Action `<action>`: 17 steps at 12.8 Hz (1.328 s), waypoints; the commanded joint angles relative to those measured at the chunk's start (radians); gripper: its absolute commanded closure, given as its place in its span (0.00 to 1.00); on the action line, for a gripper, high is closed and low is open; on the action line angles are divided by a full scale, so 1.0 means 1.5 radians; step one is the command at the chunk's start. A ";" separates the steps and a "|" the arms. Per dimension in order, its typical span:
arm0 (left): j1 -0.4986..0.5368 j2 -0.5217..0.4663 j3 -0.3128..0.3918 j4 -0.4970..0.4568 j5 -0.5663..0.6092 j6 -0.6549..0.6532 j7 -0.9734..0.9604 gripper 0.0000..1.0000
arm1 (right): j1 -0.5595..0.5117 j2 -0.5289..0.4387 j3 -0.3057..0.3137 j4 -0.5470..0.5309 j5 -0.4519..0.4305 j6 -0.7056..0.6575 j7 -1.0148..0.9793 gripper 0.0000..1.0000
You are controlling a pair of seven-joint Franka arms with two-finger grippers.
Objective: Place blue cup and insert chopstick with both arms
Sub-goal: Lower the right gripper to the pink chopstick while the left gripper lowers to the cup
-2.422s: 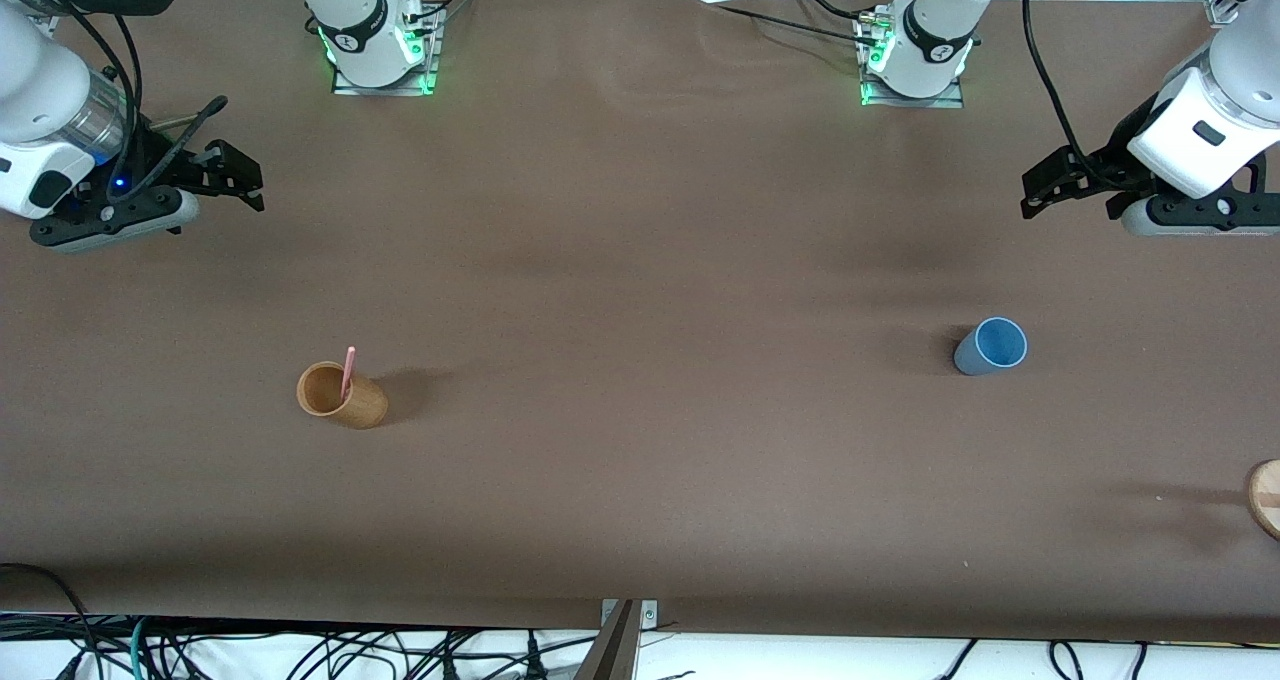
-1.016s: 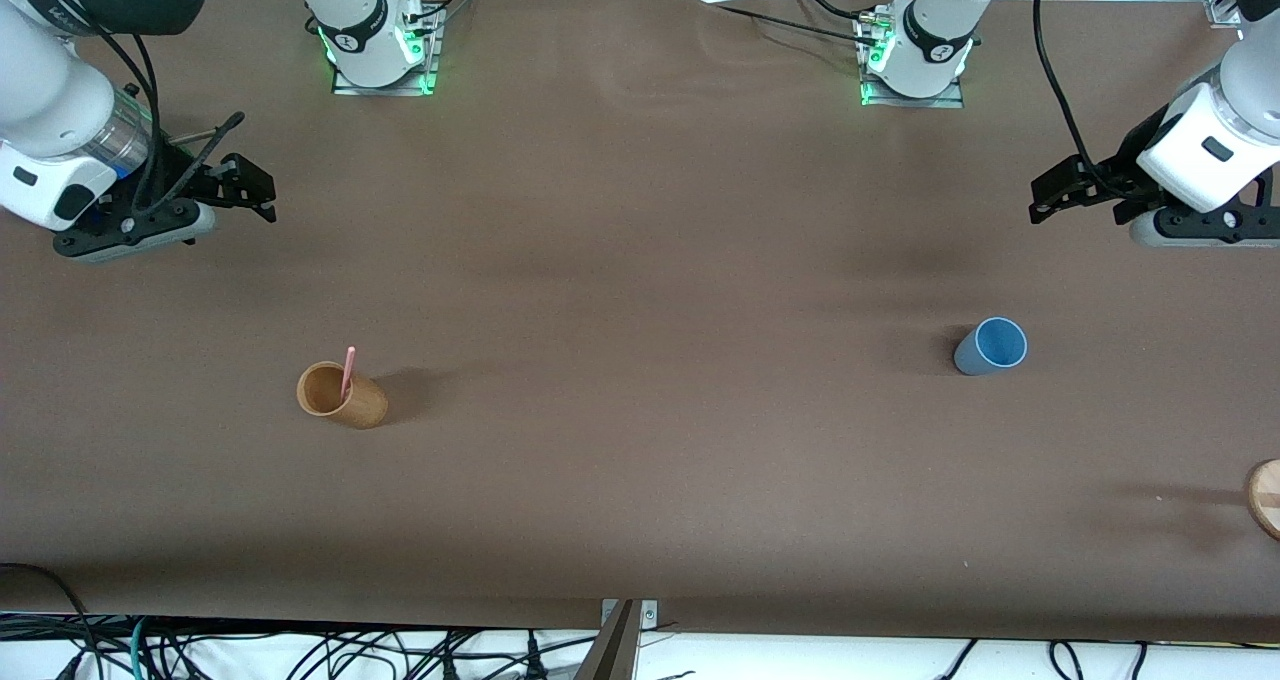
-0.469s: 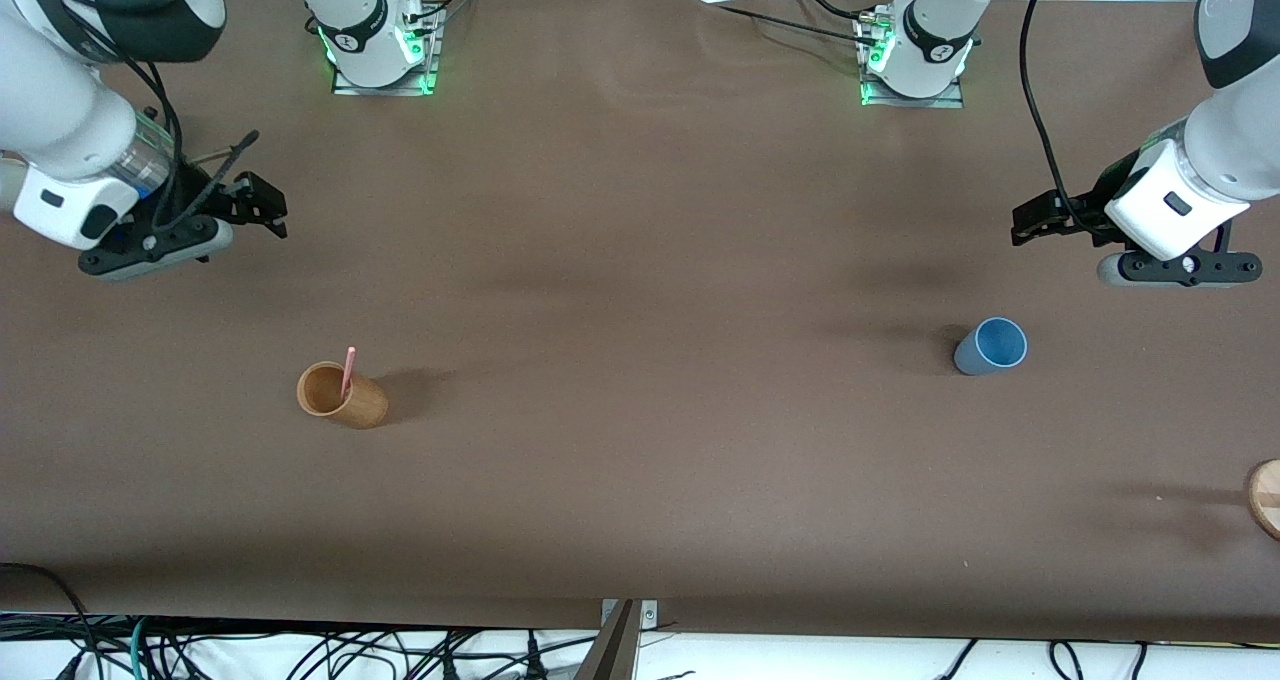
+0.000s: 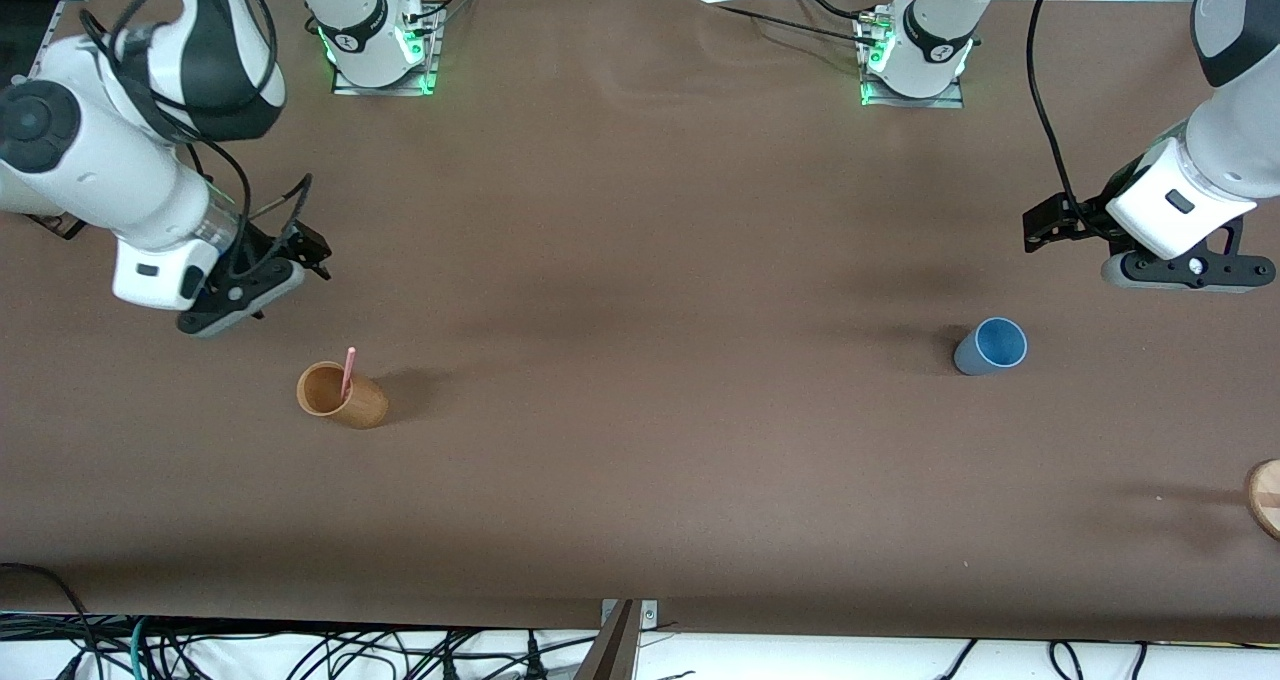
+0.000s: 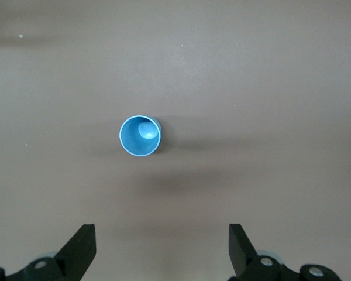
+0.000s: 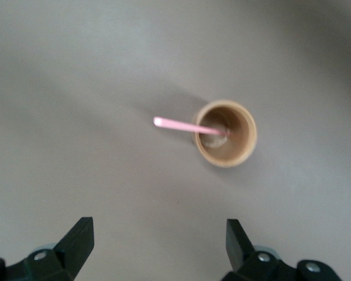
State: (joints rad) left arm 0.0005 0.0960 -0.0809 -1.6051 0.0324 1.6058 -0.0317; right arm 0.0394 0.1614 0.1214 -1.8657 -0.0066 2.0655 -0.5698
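The blue cup (image 4: 990,346) stands upright and empty toward the left arm's end of the table; it also shows in the left wrist view (image 5: 141,136). The pink chopstick (image 4: 348,370) leans in a tan wooden cup (image 4: 340,396) toward the right arm's end; the right wrist view shows both the chopstick (image 6: 184,126) and the wooden cup (image 6: 225,133). My left gripper (image 4: 1045,228) (image 5: 162,246) is open and empty, over bare table beside the blue cup. My right gripper (image 4: 308,250) (image 6: 158,237) is open and empty, over bare table beside the wooden cup.
A round wooden disc (image 4: 1265,497) lies at the table's edge at the left arm's end, nearer the front camera than the blue cup. The arm bases (image 4: 380,50) (image 4: 915,60) stand along the table's back edge. Brown table (image 4: 640,360) spreads between the two cups.
The right arm has swung in so its gripper is much closer to the wooden cup. The left gripper has come down toward the blue cup. The cups and chopstick have not moved.
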 commanded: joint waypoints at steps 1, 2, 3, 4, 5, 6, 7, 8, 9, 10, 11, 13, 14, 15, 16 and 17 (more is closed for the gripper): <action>0.011 0.006 0.002 0.000 0.020 0.028 0.024 0.00 | -0.006 0.030 0.004 -0.012 -0.002 0.066 -0.136 0.00; 0.017 0.012 0.001 -0.015 0.029 0.050 0.025 0.00 | -0.006 0.033 0.004 -0.028 -0.002 0.095 -0.172 0.00; 0.018 0.035 0.001 -0.019 0.048 0.062 0.046 0.00 | -0.006 0.038 0.004 -0.044 -0.003 0.126 -0.204 0.00; 0.026 0.070 0.001 -0.021 0.050 0.064 0.102 0.00 | -0.006 0.049 0.004 -0.047 -0.003 0.150 -0.234 0.00; 0.036 0.103 0.001 -0.020 0.051 0.068 0.142 0.00 | -0.006 0.063 0.004 -0.047 -0.005 0.172 -0.263 0.00; 0.045 0.125 0.002 -0.023 0.052 0.089 0.161 0.00 | -0.006 0.074 0.004 -0.047 -0.012 0.197 -0.284 0.00; 0.064 0.135 0.001 -0.051 0.054 0.142 0.189 0.00 | -0.006 0.083 0.004 -0.047 -0.019 0.215 -0.293 0.00; 0.071 0.134 0.001 -0.092 0.054 0.223 0.227 0.00 | -0.006 0.090 0.004 -0.047 -0.021 0.227 -0.301 0.00; 0.080 0.134 0.001 -0.135 0.055 0.289 0.265 0.00 | -0.006 0.101 0.004 -0.046 -0.022 0.240 -0.311 0.00; 0.094 0.134 0.001 -0.173 0.055 0.350 0.293 0.00 | -0.006 0.116 0.004 -0.042 -0.024 0.258 -0.325 0.00; 0.105 0.137 0.001 -0.210 0.055 0.418 0.319 0.00 | -0.006 0.129 0.004 -0.040 -0.035 0.276 -0.327 0.00; 0.114 0.168 0.001 -0.251 0.054 0.489 0.378 0.00 | -0.006 0.147 0.004 -0.038 -0.044 0.296 -0.324 0.01; 0.116 0.189 0.000 -0.252 0.054 0.507 0.401 0.00 | -0.006 0.158 0.004 -0.031 -0.044 0.304 -0.325 0.02; 0.120 0.208 0.000 -0.249 0.054 0.529 0.420 0.00 | -0.006 0.166 0.004 -0.028 -0.044 0.307 -0.327 0.05; 0.122 0.221 0.000 -0.244 0.053 0.540 0.434 0.05 | -0.006 0.168 0.004 -0.027 -0.045 0.309 -0.327 0.11; 0.121 0.228 0.000 -0.243 0.053 0.541 0.438 0.34 | -0.006 0.169 0.004 -0.028 -0.045 0.308 -0.326 0.16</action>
State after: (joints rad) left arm 0.1739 0.4134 -0.0748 -1.9843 0.0962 2.3989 0.5814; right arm 0.0383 0.4063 0.1211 -1.9216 -0.0625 2.5224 -1.0423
